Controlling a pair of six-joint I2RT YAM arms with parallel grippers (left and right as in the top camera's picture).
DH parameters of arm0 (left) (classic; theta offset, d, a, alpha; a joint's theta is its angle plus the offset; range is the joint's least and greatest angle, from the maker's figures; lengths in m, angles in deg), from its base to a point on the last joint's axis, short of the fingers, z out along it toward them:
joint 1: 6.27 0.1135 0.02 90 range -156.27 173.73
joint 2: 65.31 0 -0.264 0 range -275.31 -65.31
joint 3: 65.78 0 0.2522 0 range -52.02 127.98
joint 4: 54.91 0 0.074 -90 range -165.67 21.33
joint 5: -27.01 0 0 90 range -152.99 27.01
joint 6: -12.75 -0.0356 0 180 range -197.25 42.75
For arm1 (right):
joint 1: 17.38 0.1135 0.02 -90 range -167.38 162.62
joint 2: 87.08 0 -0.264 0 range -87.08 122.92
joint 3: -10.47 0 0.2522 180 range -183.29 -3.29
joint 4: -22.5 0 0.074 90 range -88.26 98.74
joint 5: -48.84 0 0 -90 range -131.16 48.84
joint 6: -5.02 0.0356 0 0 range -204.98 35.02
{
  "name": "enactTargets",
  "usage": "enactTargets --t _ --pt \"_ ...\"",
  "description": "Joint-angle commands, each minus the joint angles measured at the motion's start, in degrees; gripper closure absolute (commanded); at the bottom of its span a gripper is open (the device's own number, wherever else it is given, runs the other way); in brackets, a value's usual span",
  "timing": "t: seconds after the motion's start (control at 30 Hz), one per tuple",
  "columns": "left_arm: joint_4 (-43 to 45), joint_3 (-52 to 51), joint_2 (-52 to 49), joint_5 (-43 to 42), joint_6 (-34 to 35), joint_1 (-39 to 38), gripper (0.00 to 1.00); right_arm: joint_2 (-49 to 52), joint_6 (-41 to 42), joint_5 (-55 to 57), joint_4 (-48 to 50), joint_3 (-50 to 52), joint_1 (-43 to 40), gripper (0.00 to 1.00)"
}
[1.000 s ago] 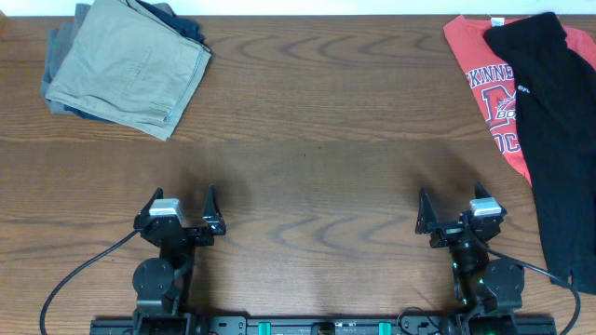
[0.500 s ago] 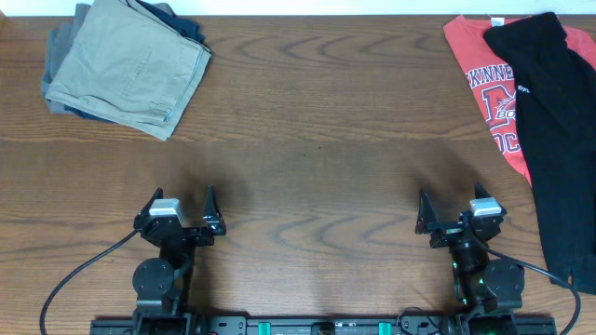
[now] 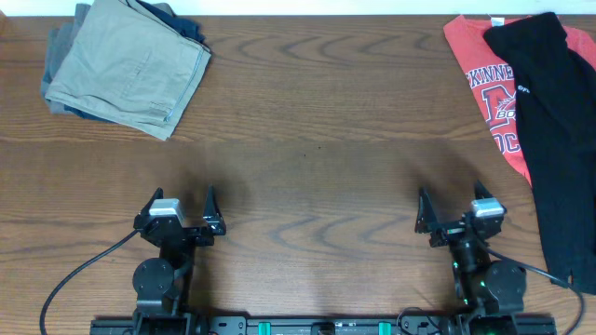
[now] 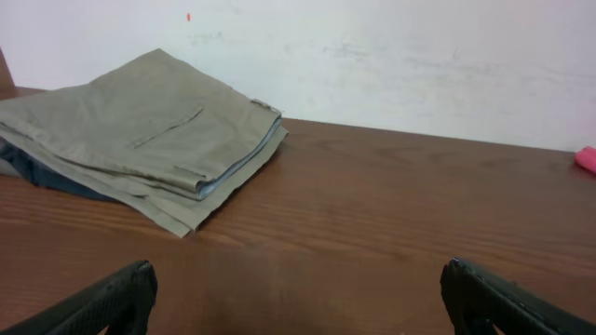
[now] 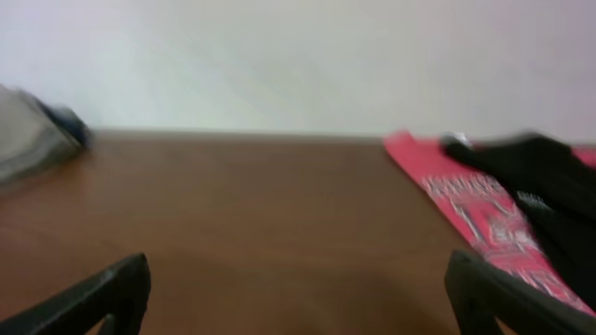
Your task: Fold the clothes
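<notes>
Not begun — left claw (image 3: pixel 182 198) and right claw (image 3: pixel 450 197) gape wide, empty. The black garment (image 3: pixel 559 140) lies far right, over a red shirt (image 3: pixel 477 65); next it likely needs dragging to mid-desk (image 3: pixel 317 140).

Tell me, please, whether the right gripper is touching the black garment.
Apart. The overhead view shows a strip of wooden table between the open right gripper and the black garment.

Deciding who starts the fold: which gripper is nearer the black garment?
Right. The right gripper sits beside the black garment, not touching it; the left gripper is far across the table, nearer the khaki trousers.
</notes>
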Motion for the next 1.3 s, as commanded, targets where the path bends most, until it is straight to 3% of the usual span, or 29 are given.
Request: enactTargets --t 0.0,0.13,0.27,0.43,0.53,0.67,0.8,0.97,1.27 --pt "-2.12 -1.01 0.39 1.55 0.5 -0.11 0.02 -0.37 16.72 -17.51 4.11 0.04 0.83 0.01" --pt "-2.12 -1.01 0.39 1.55 0.5 -0.11 0.02 -0.37 28.83 -34.95 3.96 0.04 0.83 0.01" --pt "-2.12 -1.01 0.39 1.55 0.48 -0.11 0.02 -0.37 41.94 -35.67 10.12 0.04 0.83 0.01" --pt "-2.12 -1.01 0.39 1.55 0.48 -0.11 0.02 -0.37 37.9 -33.46 26.47 -0.26 0.79 0.01" --pt "-2.12 -1.01 0.39 1.55 0.5 -0.11 0.02 0.13 34.56 -24.33 26.1 -3.52 0.31 0.01" --pt "-2.12 -1.01 0.39 1.55 0.5 -0.11 0.02 6.01 19.82 -15.54 13.09 -13.66 -0.98 0.01" --pt "-2.12 -1.01 0.39 1.55 0.48 -0.11 0.02 20.15 4.9 -3.98 -0.98 -28.33 -2.67 0.01" --pt "-2.12 -1.01 0.39 1.55 0.5 -0.11 0.02 41.7 -1.66 8.87 -14.25 -48.13 -7.56 0.01" --pt "-2.12 -1.01 0.39 1.55 0.48 -0.11 0.02 79.8 -2.25 10.08 -42.91 -86.58 -26.12 0.01"
